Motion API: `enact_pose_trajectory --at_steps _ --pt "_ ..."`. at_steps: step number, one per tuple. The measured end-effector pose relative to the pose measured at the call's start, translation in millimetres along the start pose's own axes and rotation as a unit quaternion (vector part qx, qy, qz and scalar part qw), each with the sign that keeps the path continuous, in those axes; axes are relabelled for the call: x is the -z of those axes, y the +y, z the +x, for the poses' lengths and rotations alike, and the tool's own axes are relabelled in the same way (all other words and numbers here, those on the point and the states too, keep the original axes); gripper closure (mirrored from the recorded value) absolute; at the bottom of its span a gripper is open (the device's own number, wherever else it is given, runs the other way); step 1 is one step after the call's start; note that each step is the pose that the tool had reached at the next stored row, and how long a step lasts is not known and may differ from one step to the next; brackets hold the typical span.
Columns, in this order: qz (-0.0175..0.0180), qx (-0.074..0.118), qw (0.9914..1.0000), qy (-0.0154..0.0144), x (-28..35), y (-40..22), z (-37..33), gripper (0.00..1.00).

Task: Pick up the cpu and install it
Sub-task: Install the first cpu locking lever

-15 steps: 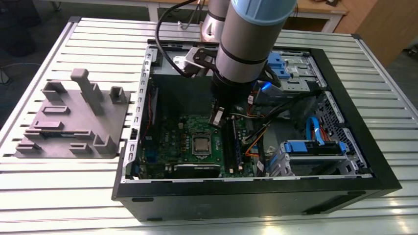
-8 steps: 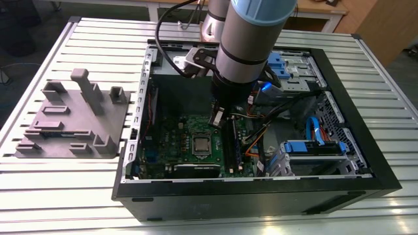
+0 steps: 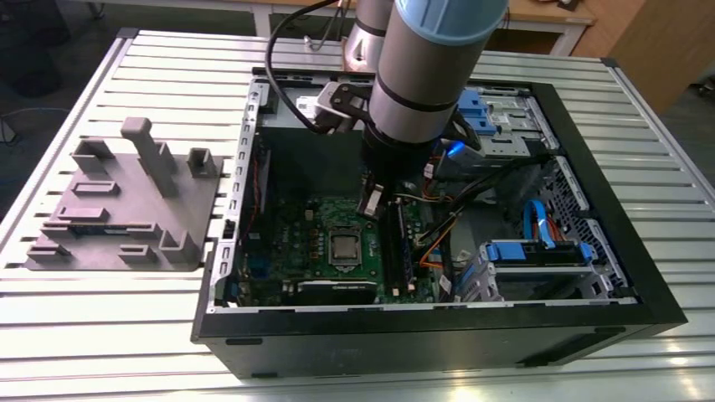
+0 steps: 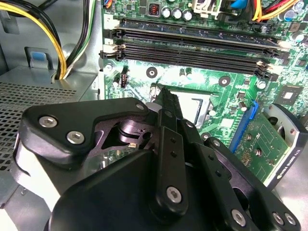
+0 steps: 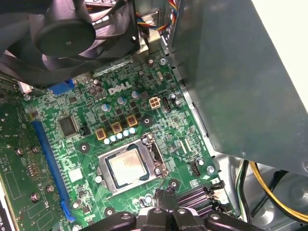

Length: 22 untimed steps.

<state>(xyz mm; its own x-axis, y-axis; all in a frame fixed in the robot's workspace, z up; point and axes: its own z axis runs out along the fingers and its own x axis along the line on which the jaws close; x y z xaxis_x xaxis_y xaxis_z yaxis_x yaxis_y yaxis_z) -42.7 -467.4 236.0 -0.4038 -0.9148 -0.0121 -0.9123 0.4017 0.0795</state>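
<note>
table [image 3: 134, 335] of pale metal slats carries everything here, with wooden furniture at the far edge of the exterior view. on it lies an open black computer case [image 3: 447, 335], and toward the exterior view's left a grey fixture block [image 3: 117, 213] stands apart from it. my arm [image 3: 430, 75] reaches down into the case over the green motherboard [image 5: 72, 159]. black memory slots [image 4: 192, 48] run across the board just beyond the socket, and yellow cables [image 4: 62, 43] hang at one side. the cpu [image 5: 129, 166] is a small flat square with a silver-grey top and a pale rim, lying flat in the motherboard's socket inside its metal frame. my gripper [image 5: 166, 192] hangs just above the board beside that socket, fingers pressed together with nothing between them, not touching the cpu.
</note>
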Motion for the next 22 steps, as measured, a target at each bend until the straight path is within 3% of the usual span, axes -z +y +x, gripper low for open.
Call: enact_pose_trajectory --at_steps 10,15,22 --pt "-0.0004 0.030 0.99954 0.0024 -3.2 -1.0 2.5 0.90" --pt "-0.0006 0.052 0.99865 0.0042 -3.9 -1.1 3.7 0.90" --pt "-0.0005 0.059 0.99827 0.0052 -4.0 -2.4 7.1 0.90"
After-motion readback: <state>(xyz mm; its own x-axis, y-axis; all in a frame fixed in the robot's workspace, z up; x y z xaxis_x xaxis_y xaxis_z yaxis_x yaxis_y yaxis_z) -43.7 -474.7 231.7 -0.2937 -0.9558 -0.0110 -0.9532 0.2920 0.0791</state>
